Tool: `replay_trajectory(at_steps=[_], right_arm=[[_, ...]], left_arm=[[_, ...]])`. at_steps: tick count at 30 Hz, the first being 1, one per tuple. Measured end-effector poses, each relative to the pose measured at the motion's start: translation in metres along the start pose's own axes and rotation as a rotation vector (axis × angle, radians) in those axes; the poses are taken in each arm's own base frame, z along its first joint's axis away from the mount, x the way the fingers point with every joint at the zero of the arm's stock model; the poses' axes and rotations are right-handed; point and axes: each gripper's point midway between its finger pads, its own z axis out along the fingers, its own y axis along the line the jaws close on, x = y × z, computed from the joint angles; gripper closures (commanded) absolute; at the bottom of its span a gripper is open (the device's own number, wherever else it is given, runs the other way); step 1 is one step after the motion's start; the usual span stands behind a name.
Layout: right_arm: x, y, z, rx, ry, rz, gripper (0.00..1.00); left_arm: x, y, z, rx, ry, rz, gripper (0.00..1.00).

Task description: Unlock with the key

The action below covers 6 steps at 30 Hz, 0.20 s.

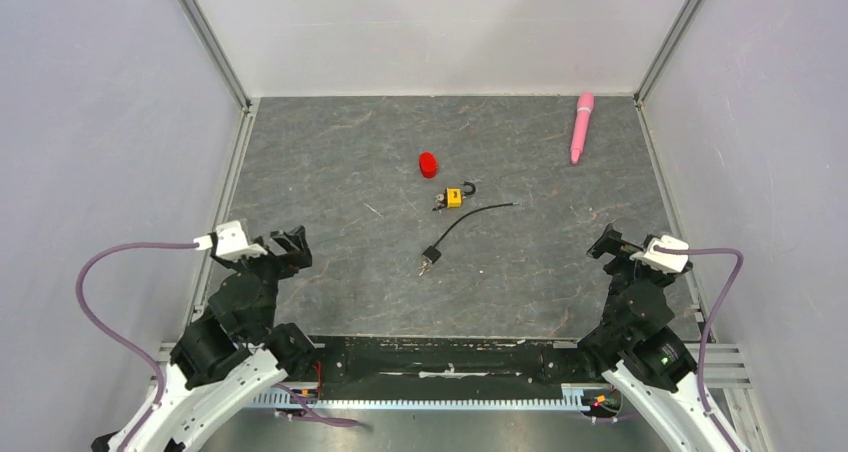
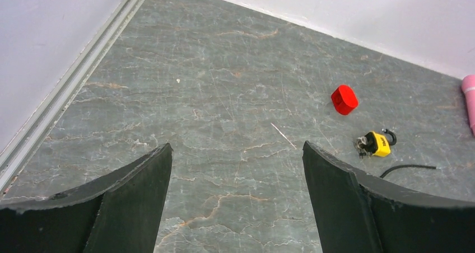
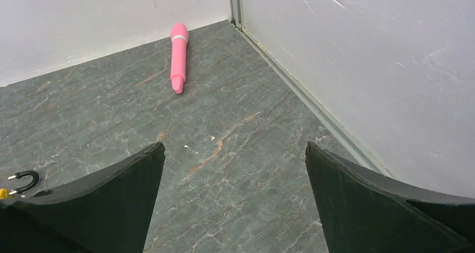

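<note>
Key [image 1: 439, 203] beside padlock [image 1: 455, 196] overhead; right wrist shows only shackle [image 3: 25, 178].

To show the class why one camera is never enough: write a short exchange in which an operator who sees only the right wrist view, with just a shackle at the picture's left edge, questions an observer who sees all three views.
Operator: I see only a black shackle at my left edge. Where is the lock's body?
Observer: The yellow padlock lies flat near the middle of the table.
Operator: Any sign of a key?
Observer: A silvery piece sits at the padlock's end opposite the shackle. It is likely the key, but too small to be sure.
</note>
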Motion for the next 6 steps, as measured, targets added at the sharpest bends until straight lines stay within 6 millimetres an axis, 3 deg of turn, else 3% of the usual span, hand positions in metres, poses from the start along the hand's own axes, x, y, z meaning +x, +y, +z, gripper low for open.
replay_trajectory(at_steps=[6], right_arm=[[-0.001, 0.000, 0.000, 0.000, -0.003, -0.008, 0.02]], left_arm=[[0.018, -0.012, 0.010, -0.004, 0.075, 0.086, 0.09]])
